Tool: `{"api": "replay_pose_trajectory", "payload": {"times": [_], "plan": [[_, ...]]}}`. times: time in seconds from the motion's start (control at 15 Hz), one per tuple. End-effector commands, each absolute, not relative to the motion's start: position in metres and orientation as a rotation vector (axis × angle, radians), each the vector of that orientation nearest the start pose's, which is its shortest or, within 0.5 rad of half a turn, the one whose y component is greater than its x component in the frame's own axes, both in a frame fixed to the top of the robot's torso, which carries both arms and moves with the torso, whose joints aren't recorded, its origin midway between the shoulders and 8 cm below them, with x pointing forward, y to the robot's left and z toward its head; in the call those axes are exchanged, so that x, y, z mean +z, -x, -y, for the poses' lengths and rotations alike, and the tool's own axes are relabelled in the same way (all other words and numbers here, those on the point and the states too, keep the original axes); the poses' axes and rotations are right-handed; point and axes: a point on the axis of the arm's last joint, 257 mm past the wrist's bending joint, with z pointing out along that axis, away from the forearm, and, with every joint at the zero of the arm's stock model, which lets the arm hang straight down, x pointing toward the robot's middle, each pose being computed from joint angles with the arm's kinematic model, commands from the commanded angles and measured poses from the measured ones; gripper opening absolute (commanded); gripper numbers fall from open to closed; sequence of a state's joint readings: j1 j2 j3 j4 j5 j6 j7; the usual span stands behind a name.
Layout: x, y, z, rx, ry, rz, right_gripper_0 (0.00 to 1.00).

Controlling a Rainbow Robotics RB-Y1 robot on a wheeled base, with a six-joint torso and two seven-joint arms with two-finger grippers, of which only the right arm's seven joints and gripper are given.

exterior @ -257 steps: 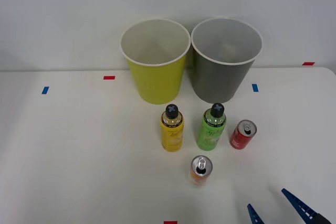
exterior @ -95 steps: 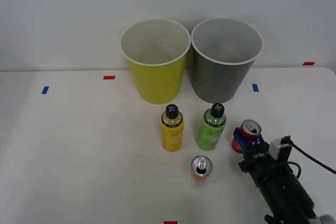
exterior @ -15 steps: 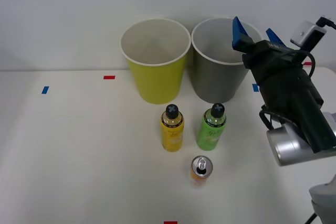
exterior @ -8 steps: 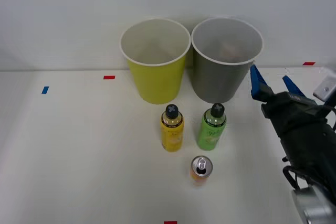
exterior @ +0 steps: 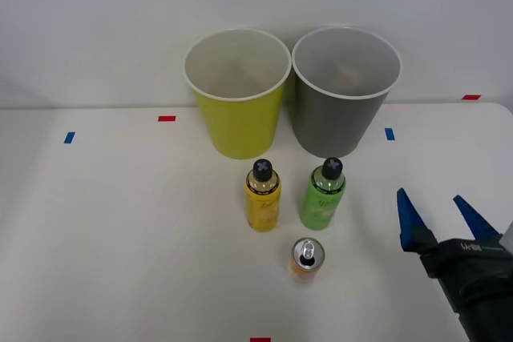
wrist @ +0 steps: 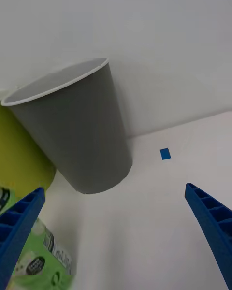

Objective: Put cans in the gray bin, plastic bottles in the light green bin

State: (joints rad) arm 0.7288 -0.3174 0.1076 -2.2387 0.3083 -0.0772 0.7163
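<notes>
Two bins stand side by side at the back of the white table (exterior: 120,222), rims nearly touching: the green bin (exterior: 237,94) on the left and the gray bin (exterior: 345,92) on the right, each with a white rim and a pale inside. What lies inside the gray bin cannot be made out.

Two bottles stand upright in front of the bins, each with a black cap: the yellow bottle (exterior: 262,195) before the green bin, the green bottle (exterior: 322,194) before the gray bin, the pair a little apart. Both carry label print too small to read.

One can (exterior: 307,259), orange with a silver pull-tab top, stands upright nearer the robot, in front of the gap between the bottles and closer to the green one.

Five bits of tape mark the table: red pieces (exterior: 167,118) at the far left-centre, the far right edge and the near edge, and blue pieces (exterior: 389,134) beside the gray bin and at the far left.

One claw, the right gripper (exterior: 439,212), is raised over the right of the table, to the right of the can and green bottle and well apart from both. Its two blue fingers (exterior: 408,222) are spread wide with nothing between them. White lettering on the black body behind them is too small to read.

From the wrist, the gray bin's outer wall (wrist: 77,135) rises ahead, with the green bin's side and the green bottle's label at the edge.
</notes>
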Motion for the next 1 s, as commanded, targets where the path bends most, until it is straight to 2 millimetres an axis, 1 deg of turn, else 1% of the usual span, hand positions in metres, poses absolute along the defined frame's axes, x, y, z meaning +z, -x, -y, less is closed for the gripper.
{"api": "replay_pose_trajectory", "payload": {"times": [0.07, 0.2, 0.33, 0.53, 0.67, 0.73, 0.8, 0.93, 1.0], "plan": [[-0.216, -0.321, 0.27, 0.248, -0.175, -1.652, 1.0], [-0.23, -0.306, 0.269, 0.235, -0.202, -1.688, 1.0], [-0.246, -0.289, 0.273, 0.207, -0.235, -1.734, 1.0], [-0.26, -0.269, 0.276, 0.187, -0.243, -1.777, 1.0], [-0.27, -0.264, 0.271, 0.279, -0.214, -1.678, 1.0], [-0.278, -0.263, 0.268, 0.329, -0.209, -1.628, 1.0], [-0.282, -0.261, 0.266, 0.354, -0.191, -1.604, 1.0], [-0.296, -0.252, 0.263, 0.401, -0.152, -1.566, 1.0], [-0.299, -0.248, 0.263, 0.417, -0.139, -1.551, 1.0]]}}
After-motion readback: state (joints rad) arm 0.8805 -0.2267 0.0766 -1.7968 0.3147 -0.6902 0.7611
